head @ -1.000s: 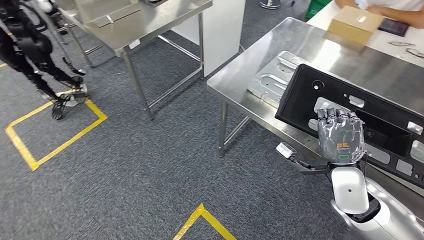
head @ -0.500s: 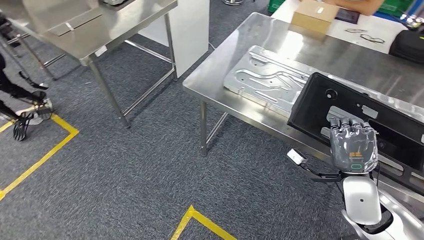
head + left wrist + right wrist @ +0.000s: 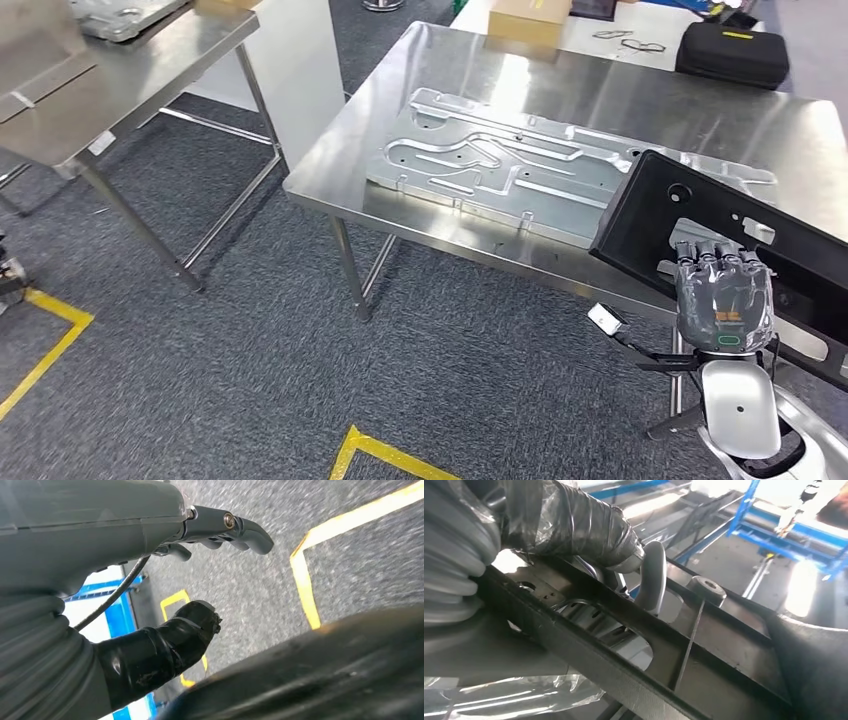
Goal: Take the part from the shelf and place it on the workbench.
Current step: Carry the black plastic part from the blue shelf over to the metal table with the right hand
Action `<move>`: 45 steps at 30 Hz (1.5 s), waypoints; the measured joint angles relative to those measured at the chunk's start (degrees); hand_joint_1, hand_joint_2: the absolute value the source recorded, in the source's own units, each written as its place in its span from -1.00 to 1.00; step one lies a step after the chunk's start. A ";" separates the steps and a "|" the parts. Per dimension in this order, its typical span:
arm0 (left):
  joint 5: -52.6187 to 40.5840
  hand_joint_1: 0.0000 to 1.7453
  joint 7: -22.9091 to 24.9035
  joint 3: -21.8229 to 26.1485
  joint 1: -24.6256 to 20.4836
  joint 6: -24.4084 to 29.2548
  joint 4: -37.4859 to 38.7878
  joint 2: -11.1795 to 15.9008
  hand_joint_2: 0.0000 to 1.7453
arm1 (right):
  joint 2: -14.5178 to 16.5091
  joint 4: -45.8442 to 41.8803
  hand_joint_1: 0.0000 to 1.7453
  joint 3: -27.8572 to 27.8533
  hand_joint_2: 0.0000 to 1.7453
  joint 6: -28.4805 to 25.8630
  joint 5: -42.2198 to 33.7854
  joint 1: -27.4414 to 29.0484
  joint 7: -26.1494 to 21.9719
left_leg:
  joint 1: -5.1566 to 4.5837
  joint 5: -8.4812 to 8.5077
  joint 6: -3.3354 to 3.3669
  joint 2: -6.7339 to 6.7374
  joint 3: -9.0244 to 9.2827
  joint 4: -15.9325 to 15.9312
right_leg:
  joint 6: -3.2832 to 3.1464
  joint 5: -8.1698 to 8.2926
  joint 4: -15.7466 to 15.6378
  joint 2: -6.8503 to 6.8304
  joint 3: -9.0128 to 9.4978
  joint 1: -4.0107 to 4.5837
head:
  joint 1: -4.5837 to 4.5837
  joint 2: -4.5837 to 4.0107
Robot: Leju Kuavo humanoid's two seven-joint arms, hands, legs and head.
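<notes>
Right robot hand (image 3: 724, 298) grips the black part (image 3: 720, 225), fingers curled over its edge, holding it tilted above the counter (image 3: 400, 110) beside a metal plate (image 3: 520, 170), while the left robot hand (image 3: 150, 580) hangs spread, holding nothing.

From the head view we look forward and steeply down, from well above, onto the steel workbench (image 3: 440, 90) and grey carpet (image 3: 250, 380). Our right wrist view sits very close behind the right hand (image 3: 574, 527), facing along the black part (image 3: 664, 655); both views share that hand (image 3: 724, 295) and part (image 3: 700, 215). Our left wrist view, close behind the left hand (image 3: 165, 580), faces the carpet.
</notes>
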 joint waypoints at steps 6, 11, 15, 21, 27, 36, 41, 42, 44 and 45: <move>-0.07 -1.00 -0.18 -0.01 -0.64 -0.10 -0.01 0.20 1.00 | 0.09 0.67 1.00 -1.23 1.00 -0.36 0.00 0.99 -0.35 | -0.27 2.20 1.26 -0.61 2.63 -6.60 | 2.02 -0.54 0.71 -0.16 -0.52 -0.35 | 0.02 0.00; -0.09 -1.00 -0.22 0.02 -0.39 -0.24 -0.01 0.21 1.00 | 1.39 3.14 1.00 -1.86 1.00 -0.01 0.00 -0.89 -1.14 | -0.03 2.57 1.75 0.39 2.96 -7.32 | 3.49 -7.00 14.44 -3.94 -7.04 -0.90 | 0.04 0.00; -0.22 -1.00 -0.20 0.02 -0.37 -0.38 -0.01 0.18 1.00 | 2.84 4.96 1.00 -2.21 1.00 0.83 0.00 -2.43 -2.89 | 0.11 1.92 1.09 0.78 3.00 -6.61 | 4.04 -1.62 6.04 -4.61 -2.74 -1.52 | 0.04 0.00; -0.55 -1.00 0.21 0.02 -0.67 -0.34 -0.01 0.18 1.00 | 7.93 10.96 1.00 -2.55 1.00 3.11 0.00 -9.59 -5.97 | -0.12 1.06 -0.79 1.28 2.65 -5.83 | 1.70 -0.27 0.38 -4.27 -0.40 -1.05 | 0.01 0.00; -0.61 -1.00 0.27 0.02 -0.38 -0.32 0.00 0.17 1.00 | 10.64 13.52 1.00 -2.35 1.00 3.12 0.00 -11.96 -5.93 | 0.12 -5.65 -1.24 0.81 -5.34 10.27 | 0.05 -0.42 0.16 -4.29 -0.08 -0.37 | 0.00 0.00; -0.08 -1.00 1.93 0.34 -0.47 1.32 -0.01 0.04 1.00 | 16.55 17.14 1.00 0.49 1.00 5.63 0.00 -16.89 -10.02 | -0.30 2.83 0.79 0.52 1.48 -6.36 | 1.37 -0.78 0.50 -3.32 -0.12 0.07 | 0.02 0.00; -1.26 -1.00 3.20 0.50 -0.33 0.90 0.00 -0.19 1.00 | 19.01 17.74 1.00 4.28 1.00 6.08 0.00 -19.26 -9.87 | 0.12 3.38 1.47 0.59 2.06 -7.38 | 2.50 -6.99 13.15 -3.93 -6.03 -0.38 | 0.02 0.00; -1.54 -1.00 3.45 0.50 -0.28 0.77 0.00 -0.21 1.00 | 19.29 17.76 1.00 4.98 1.00 6.05 0.00 -19.31 -9.78 | 0.13 3.29 1.45 0.56 2.07 -7.28 | 2.68 -7.13 15.00 -4.00 -7.09 -0.53 | 0.02 0.00; -2.01 -1.00 3.86 0.50 -0.23 0.62 0.01 -0.29 1.00 | 19.68 17.78 1.00 5.99 1.00 6.01 0.00 -19.37 -9.53 | 0.19 2.97 1.25 0.49 2.12 -6.93 | 2.87 -4.36 12.32 -4.19 -6.12 -0.83 | 0.02 0.00; -2.16 -1.00 3.97 0.49 -0.22 0.57 0.00 -0.33 1.00 | 19.82 17.78 1.00 6.37 1.00 6.00 0.00 -19.46 -9.39 | 0.23 2.73 1.06 0.48 2.15 -6.66 | 2.88 -2.34 8.48 -4.37 -4.39 -0.94 | 0.02 0.00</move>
